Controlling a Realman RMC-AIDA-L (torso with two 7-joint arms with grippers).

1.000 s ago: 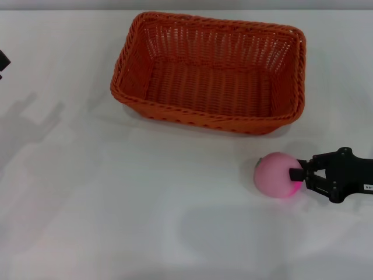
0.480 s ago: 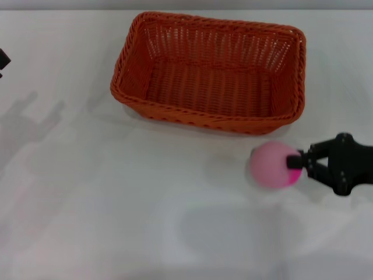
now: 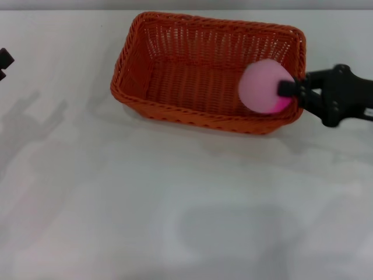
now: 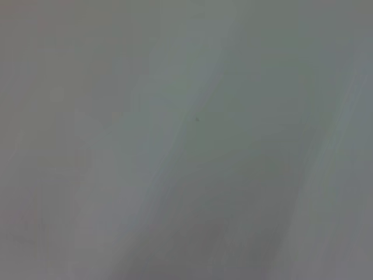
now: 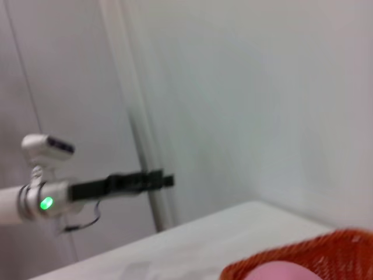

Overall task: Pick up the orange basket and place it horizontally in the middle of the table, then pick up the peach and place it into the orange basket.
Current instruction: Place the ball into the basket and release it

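Head view: right gripper point(image 3: 284, 88) is pinching the peach point(image 3: 263, 86) by its side, carrying it above the orange basket point(image 3: 198, 70) near that basket's right end. Left gripper point(image 3: 4, 59) is idling far across the table point(image 3: 175, 204); I cannot tell its fingers. Left wrist view is showing nothing distinct. Right wrist view is catching basket rim just beneath. Peach is looking light, smooth, slippery; a mid-body grip suits it
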